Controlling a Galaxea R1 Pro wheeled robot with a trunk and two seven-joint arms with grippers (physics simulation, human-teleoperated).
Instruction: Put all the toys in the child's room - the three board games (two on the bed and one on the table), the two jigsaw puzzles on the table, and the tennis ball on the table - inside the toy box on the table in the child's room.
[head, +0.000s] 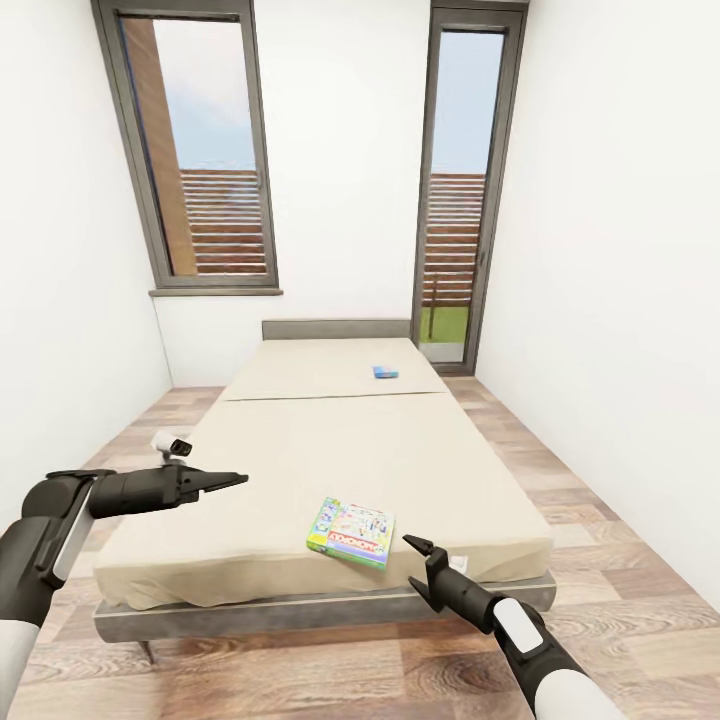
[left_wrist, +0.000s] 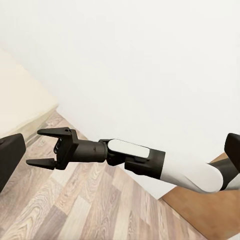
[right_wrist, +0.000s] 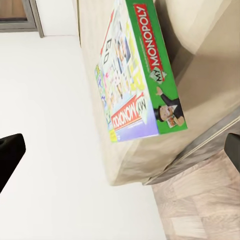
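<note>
The bed (head: 330, 470) anchors everything here. At its near left corner the left gripper (head: 232, 480) hovers above the mattress, forearm level and pointing across the bed; whether its fingers are parted I cannot tell from the head view, and it holds nothing. It looks parked clear of the work (a judgement).

Near the bed's foot edge, toward the right, lies the Monopoly board game (head: 351, 533), flat on the mattress and easy to reach from the floor side. Further up the bed, near the headboard (head: 336, 329), sits the smaller blue board game (head: 385, 372).

At the bed's near right corner the right gripper (head: 424, 569) reaches up from below, forearm angled toward the Monopoly box, jaws spread and empty, apart from the box. The left wrist view shows its fingers (left_wrist: 54, 132) wide apart, not lined up for a grasp.
</note>
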